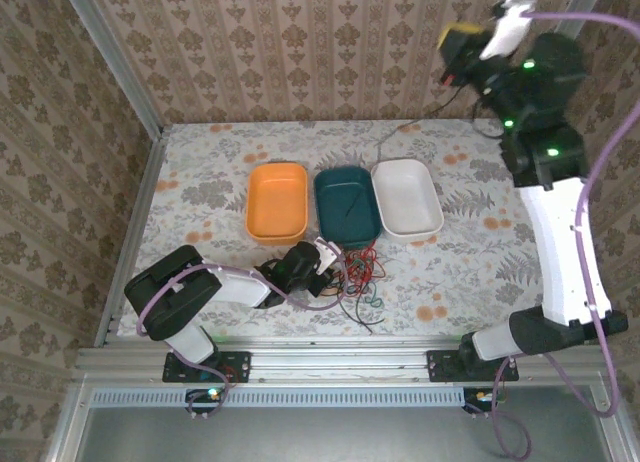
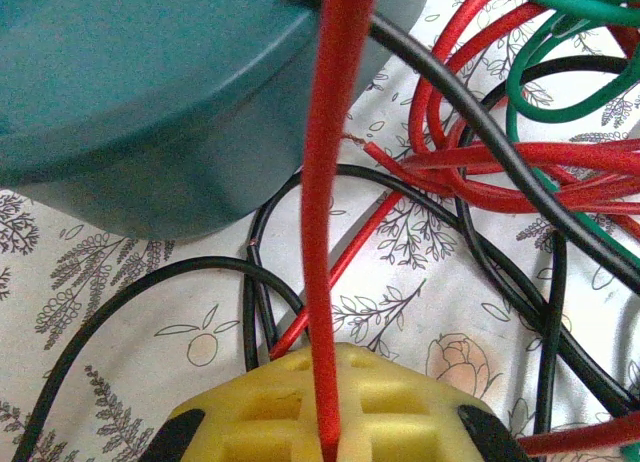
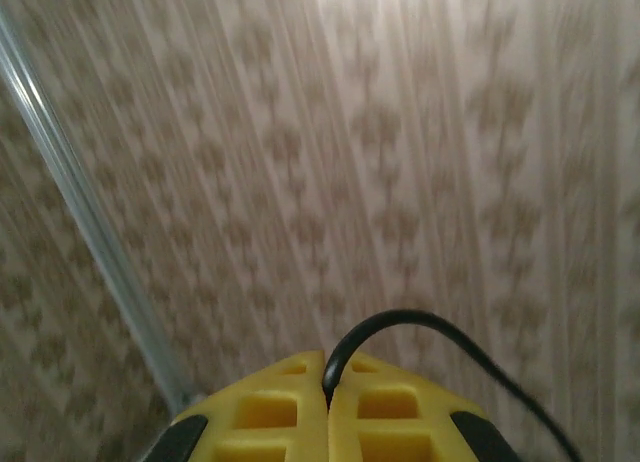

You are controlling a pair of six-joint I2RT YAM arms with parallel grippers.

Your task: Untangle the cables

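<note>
Floral tablecloth (image 1: 200, 172), teal bin (image 1: 346, 204) beside tangled cables (image 1: 358, 272)

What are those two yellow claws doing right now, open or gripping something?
Left gripper: closed on a red cable.
Right gripper: closed on a black cable.

Tabletop (image 1: 200, 182): pale cloth printed with grey-green leaves and small orange blossoms.
Walls (image 1: 300, 42): beige wallpaper with a repeating brown damask motif.
Trays: orange tray (image 1: 277, 200), teal tray (image 1: 335, 187), white tray (image 1: 407, 196), each plain.
Cables (image 1: 358, 277): red, green and black strands.
Red cable (image 2: 325, 182): bright, solid red.
Black cable (image 3: 420, 327): plain black.
Left gripper (image 2: 330, 382): yellow, black at the sides.
Right gripper (image 3: 327, 382): yellow, black at the sides.
Left arm (image 1: 170, 292): black and white.
Right arm (image 1: 565, 242): white below, black above, with green lights.
Hoses (image 1: 580, 16): lilac.
</note>
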